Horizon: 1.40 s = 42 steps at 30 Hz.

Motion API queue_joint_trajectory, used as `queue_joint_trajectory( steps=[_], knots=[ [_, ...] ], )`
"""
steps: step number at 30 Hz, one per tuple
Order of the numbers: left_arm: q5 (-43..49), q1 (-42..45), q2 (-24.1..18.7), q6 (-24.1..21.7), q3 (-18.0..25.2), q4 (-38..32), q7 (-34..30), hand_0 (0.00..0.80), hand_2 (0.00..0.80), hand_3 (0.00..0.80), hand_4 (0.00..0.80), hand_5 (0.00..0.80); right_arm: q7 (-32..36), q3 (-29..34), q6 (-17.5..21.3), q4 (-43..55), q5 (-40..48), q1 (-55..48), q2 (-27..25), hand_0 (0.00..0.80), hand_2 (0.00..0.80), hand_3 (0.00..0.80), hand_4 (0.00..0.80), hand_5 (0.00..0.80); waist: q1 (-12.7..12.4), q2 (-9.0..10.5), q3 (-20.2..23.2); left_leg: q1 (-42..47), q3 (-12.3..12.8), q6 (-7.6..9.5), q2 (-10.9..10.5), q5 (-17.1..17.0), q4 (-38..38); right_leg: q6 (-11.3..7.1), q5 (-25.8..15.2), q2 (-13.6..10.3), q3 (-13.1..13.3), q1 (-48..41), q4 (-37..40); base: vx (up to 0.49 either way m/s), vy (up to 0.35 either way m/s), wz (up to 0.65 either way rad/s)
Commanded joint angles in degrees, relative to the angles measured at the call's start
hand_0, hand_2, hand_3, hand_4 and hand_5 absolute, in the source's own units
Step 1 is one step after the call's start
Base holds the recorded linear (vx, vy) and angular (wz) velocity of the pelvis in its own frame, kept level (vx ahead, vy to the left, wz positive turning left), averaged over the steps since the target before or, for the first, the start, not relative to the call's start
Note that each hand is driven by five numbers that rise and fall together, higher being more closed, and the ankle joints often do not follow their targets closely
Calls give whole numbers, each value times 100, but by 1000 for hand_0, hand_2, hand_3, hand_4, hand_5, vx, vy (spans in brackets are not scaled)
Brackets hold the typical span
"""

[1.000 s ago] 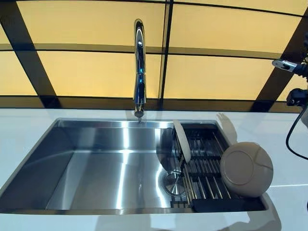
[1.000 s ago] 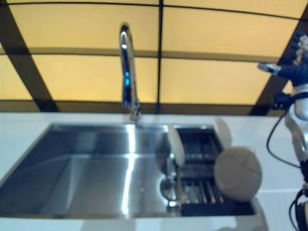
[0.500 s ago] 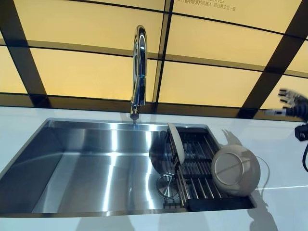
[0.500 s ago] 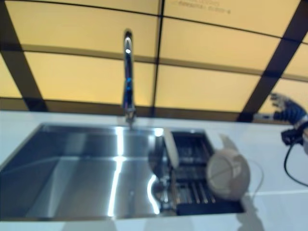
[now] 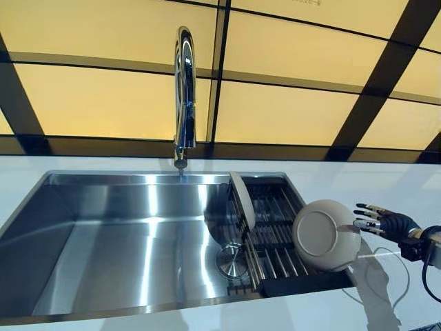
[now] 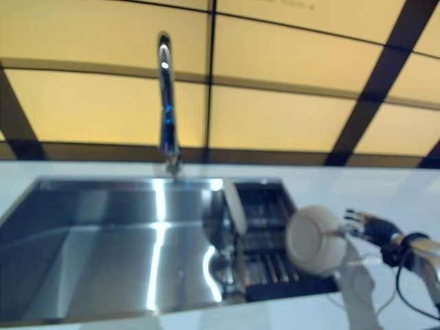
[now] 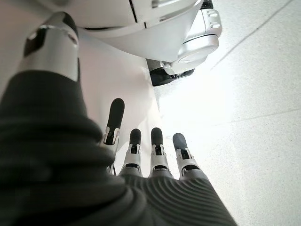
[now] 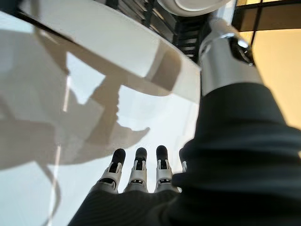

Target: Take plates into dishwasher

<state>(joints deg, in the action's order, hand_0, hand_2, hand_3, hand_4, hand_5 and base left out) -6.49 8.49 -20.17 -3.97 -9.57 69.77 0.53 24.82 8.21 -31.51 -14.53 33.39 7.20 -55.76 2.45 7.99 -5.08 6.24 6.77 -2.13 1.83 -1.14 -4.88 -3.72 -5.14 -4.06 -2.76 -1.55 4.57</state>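
Note:
A round beige plate (image 5: 324, 236) leans on edge at the front right of a dark dish rack (image 5: 274, 207) set in the sink. A white plate (image 5: 242, 200) stands upright at the rack's left end. My right hand (image 5: 384, 223) is low over the counter just right of the beige plate, fingers straight and pointing at its rim, apart from it. In the right wrist view its fingers (image 8: 137, 170) are straight over the white counter, with the plate's rim (image 8: 195, 4) ahead. My left hand (image 7: 155, 157) shows only in its wrist view, open, hanging over the floor.
The steel sink (image 5: 117, 241) has a tall chrome faucet (image 5: 183, 89) at the back and a round drain strainer (image 5: 231, 259) beside the rack. White counter (image 5: 386, 183) surrounds the sink. Yellow wall panels with dark strips stand behind.
The camera has shifted to the right. My right hand has come down from high at the right to counter level beside the beige plate. The plates have not moved.

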Motion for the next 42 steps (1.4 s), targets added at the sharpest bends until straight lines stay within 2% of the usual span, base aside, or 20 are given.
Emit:
queue_joint_trajectory(
  steps=[1,12,23,42],
  knots=[
    [-99,-924,-299,-393,217,-106,156,0,0,0,0,0,-173,-62,0,323,348,255,63,0,0,0,0,0,52,3,-20,-145,-37,143,-5,49,74,-370,210,-183,-72,-101,-816,-21,-13,-5],
    [-107,-990,-410,-373,234,-84,164,0,0,0,0,0,-196,-310,-169,449,545,-27,536,0,0,0,0,0,56,3,-160,-188,-8,172,15,54,95,-428,201,-184,-63,-16,-870,-18,-6,-4],
    [-96,-1058,-435,-374,170,-178,160,0,0,0,0,0,-369,-493,-359,605,676,-20,752,0,0,0,0,0,13,-11,-257,-233,-45,178,9,53,122,-440,219,-187,-94,25,-900,0,0,0],
    [-114,-1083,-360,-422,-21,-214,133,0,0,0,0,0,-1079,-856,-559,1301,1161,-170,1346,0,0,0,0,0,-20,-50,-352,-306,-98,199,11,78,217,-410,295,-168,-83,72,-960,0,0,0]
  ],
)
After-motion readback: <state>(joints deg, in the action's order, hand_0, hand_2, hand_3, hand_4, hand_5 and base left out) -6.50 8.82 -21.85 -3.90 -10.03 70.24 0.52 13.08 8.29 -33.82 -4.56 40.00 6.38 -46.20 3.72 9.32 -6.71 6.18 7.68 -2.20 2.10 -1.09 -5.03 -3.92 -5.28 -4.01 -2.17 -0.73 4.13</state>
